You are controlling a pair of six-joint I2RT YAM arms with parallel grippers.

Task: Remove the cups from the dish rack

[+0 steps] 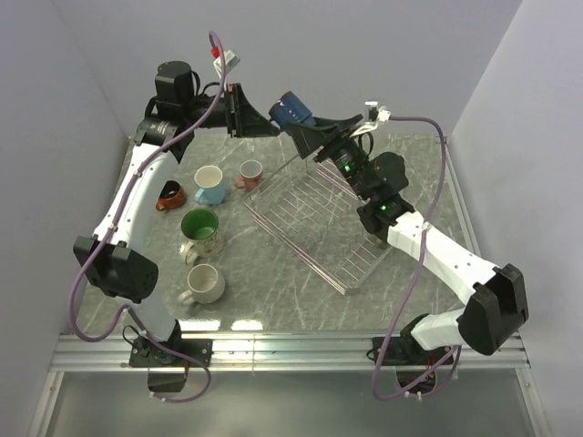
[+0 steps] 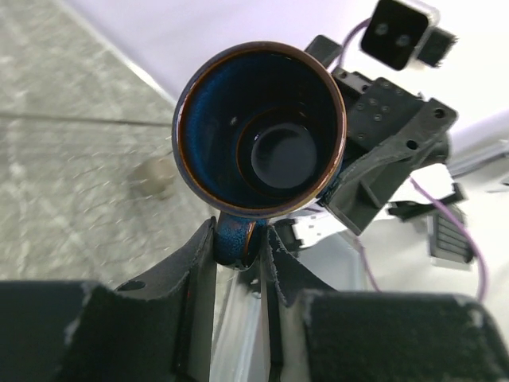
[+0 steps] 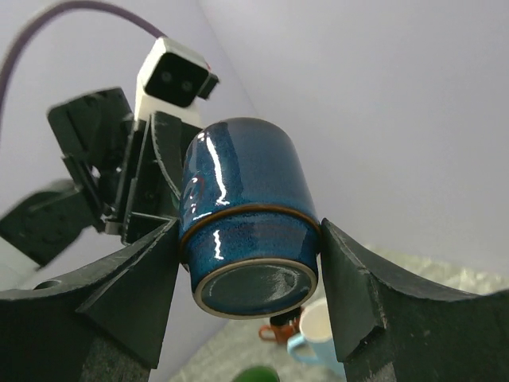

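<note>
Top view: dark blue mug [image 1: 293, 109] hangs in air over far edge of table [image 1: 273, 287], btw both grippers, well apart from dish rack [image 1: 314, 223]. Left wrist view alone shows mug's glossy blue inside w/ brown rim. Left gripper [image 2: 238, 239] has fingers narrow, pinching the loop handle. Right wrist view alone shows round glazed base and speckled wall. Right gripper [image 3: 250, 255] has fingers wide, clasping mug's body. Rack is thin silver wire grid on grey marbled top. White mug [image 1: 206, 284] and green-lined mug [image 1: 200, 228] stand left of it.
</note>
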